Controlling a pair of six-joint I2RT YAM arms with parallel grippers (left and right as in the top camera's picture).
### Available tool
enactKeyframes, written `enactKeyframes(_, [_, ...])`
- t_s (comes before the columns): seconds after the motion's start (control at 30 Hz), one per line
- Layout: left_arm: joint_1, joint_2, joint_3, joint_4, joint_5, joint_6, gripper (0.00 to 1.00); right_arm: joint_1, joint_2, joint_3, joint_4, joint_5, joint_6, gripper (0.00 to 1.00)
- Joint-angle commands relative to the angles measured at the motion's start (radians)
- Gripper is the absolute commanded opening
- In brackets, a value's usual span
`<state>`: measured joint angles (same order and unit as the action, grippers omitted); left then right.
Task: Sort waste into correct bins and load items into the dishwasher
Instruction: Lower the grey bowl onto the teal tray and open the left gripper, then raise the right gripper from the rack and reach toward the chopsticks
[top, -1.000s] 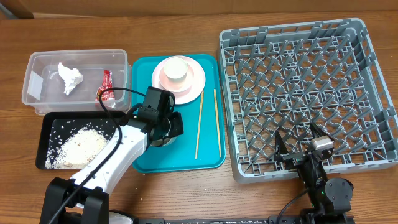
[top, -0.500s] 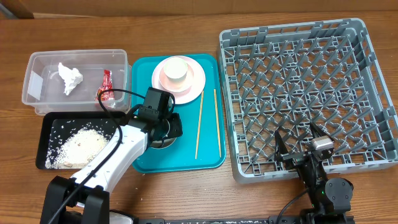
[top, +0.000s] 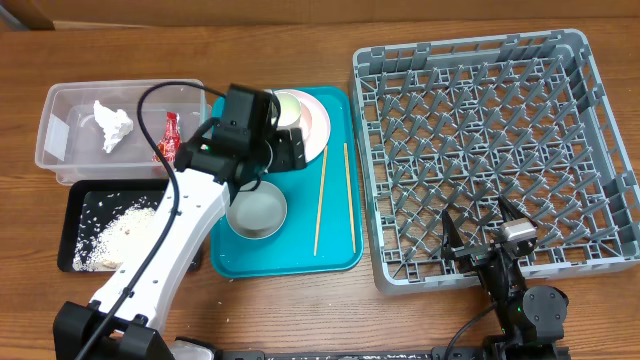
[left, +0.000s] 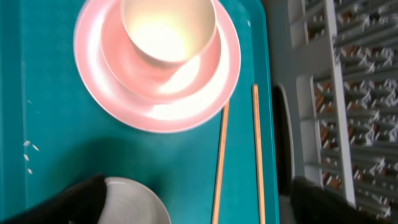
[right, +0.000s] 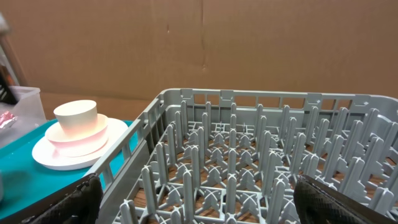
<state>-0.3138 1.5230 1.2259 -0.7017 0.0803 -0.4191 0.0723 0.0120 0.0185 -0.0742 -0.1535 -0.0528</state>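
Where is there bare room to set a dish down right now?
The dish rack holds nothing. On the teal tray only strips are bare: between bowl and chopsticks, and along the front rim. Its back is crowded: pink plate, cup, left gripper above.

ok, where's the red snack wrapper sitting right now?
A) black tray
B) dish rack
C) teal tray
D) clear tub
D: the red wrapper lies inside the clear tub, next to the tissue wad, in the overhead view.
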Motion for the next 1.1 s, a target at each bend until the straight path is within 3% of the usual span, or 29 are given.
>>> enactKeyframes(0.0, [0.017,0.000,0.026,0.001,-0.039,0.019,1.00,-0.003,-0.009,-0.011,0.005,-0.005,0.000,1.00])
enactKeyframes(0.33, [0.017,0.001,0.026,-0.001,-0.039,0.019,1.00,-0.003,-0.009,-0.011,0.005,-0.006,0.001,1.00])
enactKeyframes(0.5, [0.017,0.001,0.026,-0.001,-0.039,0.019,1.00,-0.003,-0.009,-0.010,0.039,-0.009,0.236,1.00])
enactKeyframes(0.6, [0.017,0.001,0.026,-0.001,-0.039,0.019,1.00,-0.003,-0.009,0.018,0.058,-0.009,0.271,1.00])
enactKeyframes(0.9, [0.017,0.001,0.026,-0.001,-0.039,0.019,1.00,-0.003,0.066,0.306,-0.108,0.006,0.271,1.00])
enactKeyframes(1.0, [0.017,0.001,0.026,-0.001,-0.039,0.019,1.00,-0.003,0.183,0.443,-0.211,0.003,0.272,1.00])
enactKeyframes(1.07, [0.017,0.001,0.026,-0.001,-0.039,0.019,1.00,-0.003,0.352,0.601,-0.345,0.001,0.271,1.00])
